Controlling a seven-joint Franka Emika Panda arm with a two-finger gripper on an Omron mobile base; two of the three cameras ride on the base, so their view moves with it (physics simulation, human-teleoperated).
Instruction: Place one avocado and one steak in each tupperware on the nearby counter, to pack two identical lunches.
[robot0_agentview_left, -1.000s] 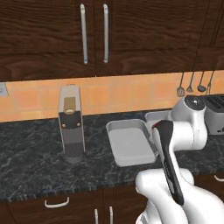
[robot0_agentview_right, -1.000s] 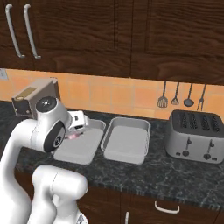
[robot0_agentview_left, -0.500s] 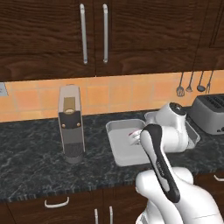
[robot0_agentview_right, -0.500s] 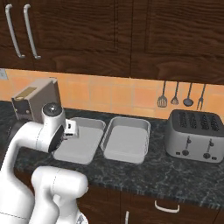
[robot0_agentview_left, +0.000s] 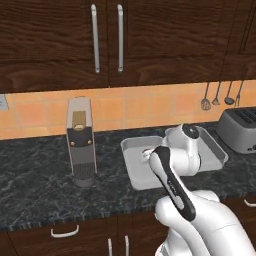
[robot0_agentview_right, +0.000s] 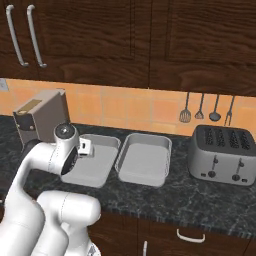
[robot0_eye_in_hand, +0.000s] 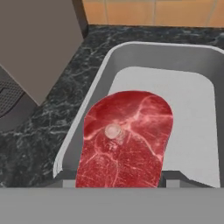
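Observation:
A red-pink marbled steak (robot0_eye_in_hand: 124, 140) hangs over the left tupperware (robot0_eye_in_hand: 101, 83), and my gripper (robot0_eye_in_hand: 120, 179) is shut on its near end. Most of the steak sits above the tray's left half, and none of it reaches out over the near-left rim. From the base, the gripper (robot0_agentview_left: 148, 154) (robot0_agentview_right: 86, 147) is low over the left tupperware (robot0_agentview_left: 131, 165) (robot0_agentview_right: 97, 172). The right tupperware (robot0_agentview_left: 216, 152) (robot0_agentview_right: 145, 162) lies beside it on the dark counter (robot0_agentview_left: 35, 175) with nothing in it. The avocado is out of view.
A grey coffee machine (robot0_agentview_left: 81, 142) (robot0_agentview_right: 41, 116) (robot0_eye_in_hand: 35, 48) stands just left of the left tray. A silver toaster (robot0_agentview_left: 241, 129) (robot0_agentview_right: 222, 154) sits at the right, with utensils (robot0_agentview_right: 200, 106) hanging on the orange tiled wall. Dark cabinets hang above.
The arm has shifted slightly and lowered above the left tupperware, with the steak in the gripper. The grip has not changed.

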